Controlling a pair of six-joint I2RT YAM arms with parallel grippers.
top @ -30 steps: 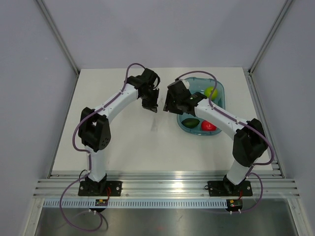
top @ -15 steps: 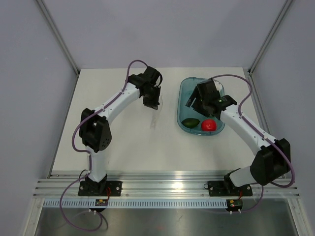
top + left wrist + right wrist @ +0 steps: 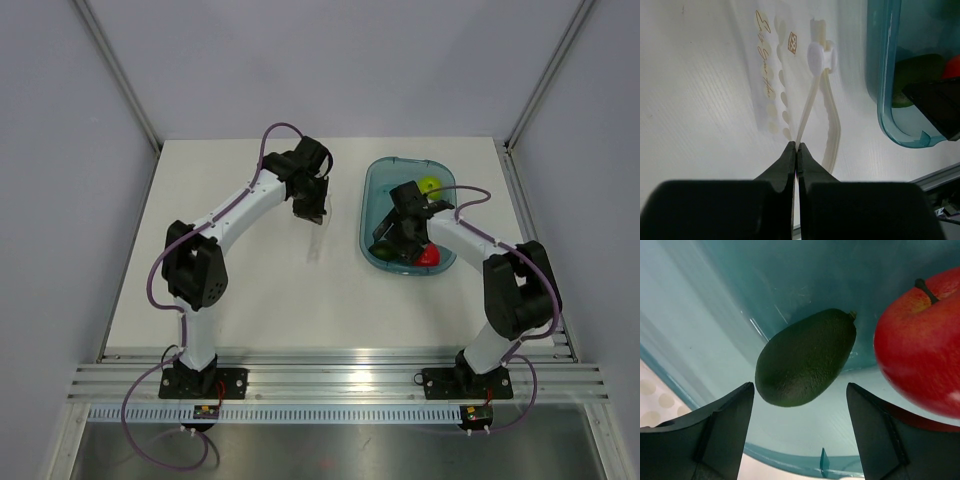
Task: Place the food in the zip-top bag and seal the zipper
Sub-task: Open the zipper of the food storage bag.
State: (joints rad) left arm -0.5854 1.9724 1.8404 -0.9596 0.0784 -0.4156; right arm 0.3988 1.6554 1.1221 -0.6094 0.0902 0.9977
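Note:
The dark green avocado [image 3: 807, 357] lies at the near left end of the teal tray [image 3: 365, 200]. My right gripper [image 3: 799, 390] is open and just above it, a finger on either side, not touching. In the top view the right gripper [image 3: 388, 236] hides part of the avocado [image 3: 379, 250]. My left gripper [image 3: 797, 145] is shut on one lip of the clear zip-top bag [image 3: 765, 65] and holds it up left of the tray. The bag [image 3: 315, 240] hangs to the table. Its zipper strip [image 3: 812, 100] carries a white slider [image 3: 820, 54], and the mouth gapes a little.
A red apple [image 3: 922, 340] lies right beside the avocado in the tray, also in the top view [image 3: 428, 255]. A lime-green apple [image 3: 430, 186] sits at the tray's far end. The tray's wall [image 3: 882, 75] stands close to the right of the bag.
My right gripper left the bag, swung right over the tray and came down open over the avocado at its near end. My left gripper stayed holding the bag.

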